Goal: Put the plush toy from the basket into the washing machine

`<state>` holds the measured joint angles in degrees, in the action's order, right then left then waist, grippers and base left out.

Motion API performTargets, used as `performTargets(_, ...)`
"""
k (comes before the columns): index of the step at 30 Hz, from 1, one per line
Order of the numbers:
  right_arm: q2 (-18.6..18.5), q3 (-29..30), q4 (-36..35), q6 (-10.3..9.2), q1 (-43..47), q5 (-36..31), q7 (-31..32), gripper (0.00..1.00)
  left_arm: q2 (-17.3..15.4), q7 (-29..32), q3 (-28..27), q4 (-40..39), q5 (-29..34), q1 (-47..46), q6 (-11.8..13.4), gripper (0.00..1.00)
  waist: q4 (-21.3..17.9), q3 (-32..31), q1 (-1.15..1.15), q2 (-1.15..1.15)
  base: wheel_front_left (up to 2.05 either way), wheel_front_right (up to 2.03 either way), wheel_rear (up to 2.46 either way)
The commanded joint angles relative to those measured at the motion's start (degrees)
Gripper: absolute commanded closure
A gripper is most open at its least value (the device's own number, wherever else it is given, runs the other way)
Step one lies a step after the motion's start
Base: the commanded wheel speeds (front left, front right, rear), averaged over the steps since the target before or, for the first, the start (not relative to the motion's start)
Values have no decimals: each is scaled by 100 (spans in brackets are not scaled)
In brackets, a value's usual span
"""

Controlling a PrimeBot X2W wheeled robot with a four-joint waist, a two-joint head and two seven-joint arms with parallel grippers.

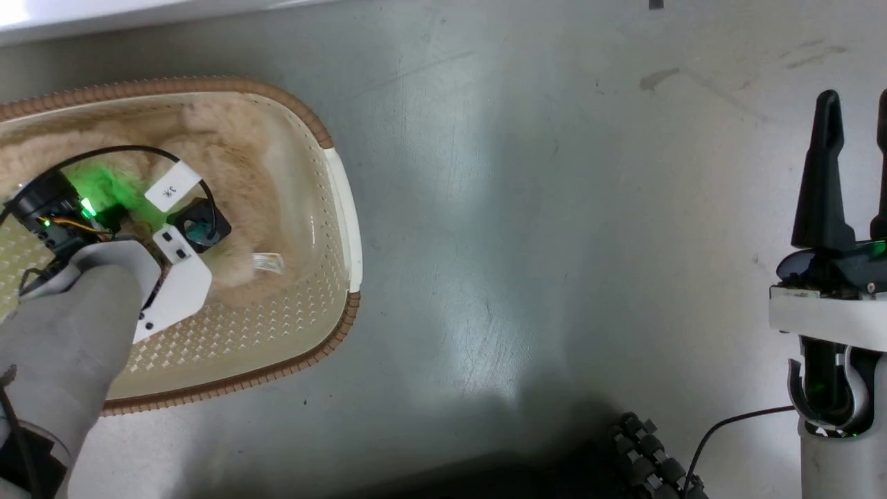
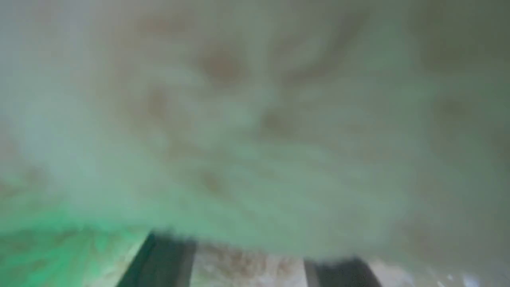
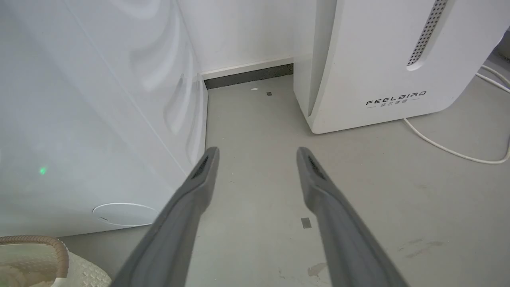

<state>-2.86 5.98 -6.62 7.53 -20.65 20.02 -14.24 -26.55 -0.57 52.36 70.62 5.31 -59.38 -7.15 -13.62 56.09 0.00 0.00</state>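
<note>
"Grey floor, scuffed and bare, spreads between the basket (image 1: 343, 208) and the washing machine (image 3: 99, 119)," said the first watcher. "The plush toy (image 1: 229, 145) lies inside the basket, and the left gripper (image 2: 251, 257) is sunk into its fur."

"Has it got hold?" asked the second.

"That cannot be told. In the left wrist view two dark fingers (image 2: 159, 259) rise apart at the bottom edge with fur between them. Their tips are buried, though, and the view is blurred. The right gripper (image 3: 257, 153) hangs over the floor with its fingers spread and nothing between them."

"How should the robot do the pick well?"

"By my judgement, it should close on a thick lump of the toy. Loose pile alone would likely slip out. It should keep its fingers off the perforated wall and then lift straight up, so the toy does not catch the rim and drag the basket along. The small white tag (image 1: 268, 262) at the toy's edge looks too flimsy to hold by."

"And the tally?"

"One basket. One plush toy, bearing one tag. One washing machine, at the left of the right wrist view. One FEELBIRD appliance (image 3: 382, 59) standing beside it. Two grippers, with two fingers on each."
</note>
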Motion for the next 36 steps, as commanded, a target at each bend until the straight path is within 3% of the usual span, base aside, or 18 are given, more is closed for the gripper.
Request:
performTargets(1,-1,21,-37,-4,-150,71,-51,0,-131,67,94,214,-25,-53,-22,100,-13,32,0,0,0,0,0)
performTargets(9,-1,34,22,-4,-163,58,-75,0,-171,34,588,334,-464,-128,-34,100,-20,-80,0,0,0,0,0)
performTargets(23,-1,15,279,-4,-37,40,-75,0,10,-333,858,334,-958,97,-34,100,49,-709,0,0,0,0,0)
performTargets(28,-1,37,431,-4,116,-21,-75,0,184,-503,849,334,-1159,322,-34,100,140,-1159,0,0,0,0,0)
performTargets(32,-1,84,555,-4,237,-71,-75,0,614,-531,815,334,-1279,630,252,100,238,-1506,0,0,0,0,0)
performTargets(36,-1,146,699,-4,404,-166,-75,0,879,-725,827,334,-1355,893,362,100,414,-1951,0,0,0,0,0)
